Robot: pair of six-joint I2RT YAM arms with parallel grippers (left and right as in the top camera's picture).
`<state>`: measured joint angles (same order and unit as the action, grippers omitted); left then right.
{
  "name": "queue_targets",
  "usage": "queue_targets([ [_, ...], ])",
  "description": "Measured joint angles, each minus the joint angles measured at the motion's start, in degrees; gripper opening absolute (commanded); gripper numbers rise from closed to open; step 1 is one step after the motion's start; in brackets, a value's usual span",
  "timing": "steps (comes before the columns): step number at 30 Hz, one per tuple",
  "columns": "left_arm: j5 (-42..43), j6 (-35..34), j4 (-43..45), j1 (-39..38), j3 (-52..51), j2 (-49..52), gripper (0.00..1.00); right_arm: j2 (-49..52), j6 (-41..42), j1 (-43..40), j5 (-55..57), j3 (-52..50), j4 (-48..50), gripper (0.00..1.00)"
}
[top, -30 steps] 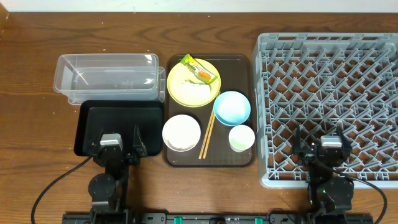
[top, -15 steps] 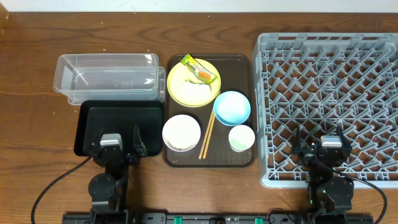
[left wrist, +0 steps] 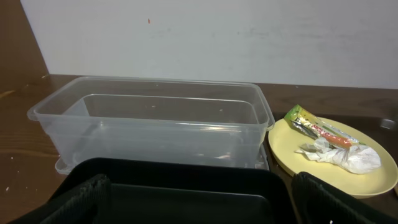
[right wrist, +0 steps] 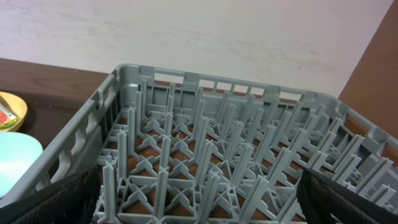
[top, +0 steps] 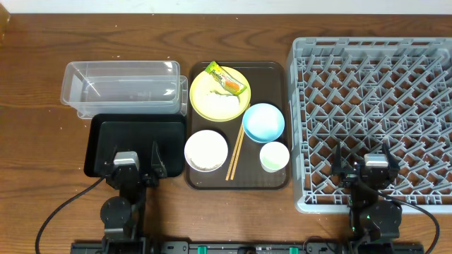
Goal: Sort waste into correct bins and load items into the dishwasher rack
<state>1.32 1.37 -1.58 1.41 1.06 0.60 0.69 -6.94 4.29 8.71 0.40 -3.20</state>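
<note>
The wooden counter [top: 42, 42] is beneath everything else. At its right end the grey dishwasher rack [top: 367, 44] is seen, its lattice walls and upright pegs bare of dishes. A dark-brown serving tray [top: 272, 81] is set in the middle, just beside the rack. To the left of it, the clear plastic tub [top: 120, 67] is placed at the far side and the shallow black tray [top: 134, 134] at the near side, the two touching or nearly so; nothing is seen inside either.

The left hand [top: 133, 156] is held over the near edge of the black tray with its jaws spread wide and nothing between them. The right hand [top: 364, 159] is held over the near side of the rack, likewise spread wide and gripping nothing.

On the serving tray, the yellow plate [top: 201, 106] is found at the far left, the light-blue bowl [top: 263, 122] right of centre, the white bowl [top: 206, 150] at the near left and the small pale cup [top: 275, 156] at the near right. The wooden chopsticks [top: 235, 154] are laid together between the white bowl and the cup, tilted slightly. The green-yellow wrapper [top: 227, 80] is laid on the plate's far edge, and a crumpled white tissue is laid at the plate's middle.
</note>
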Motion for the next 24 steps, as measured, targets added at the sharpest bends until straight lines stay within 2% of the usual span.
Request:
queue_targets([
  [7, 0.0, 0.0, -0.4, 0.0, 0.2, 0.1, 0.95, 0.0, 2.3, 0.0, 0.2, 0.0, 0.0, 0.99],
  [12, 0.0, 0.0, -5.3, 0.0, 2.5, 2.8, 0.95, 0.3, 3.0, 0.0, 1.3, 1.0, -1.6, 0.99],
  [17, 0.0, -1.2, -10.3, 0.0, 8.0, 11.2, 0.95, 3.8, 3.6, 0.0, 2.1, 7.0, -6.5, 0.99],
  [24, 1.0, -3.8, -18.9, 0.0, 24.7, 27.3, 0.95, 15.2, 5.7, 0.0, 2.8, 22.1, -16.4, 0.99],
])
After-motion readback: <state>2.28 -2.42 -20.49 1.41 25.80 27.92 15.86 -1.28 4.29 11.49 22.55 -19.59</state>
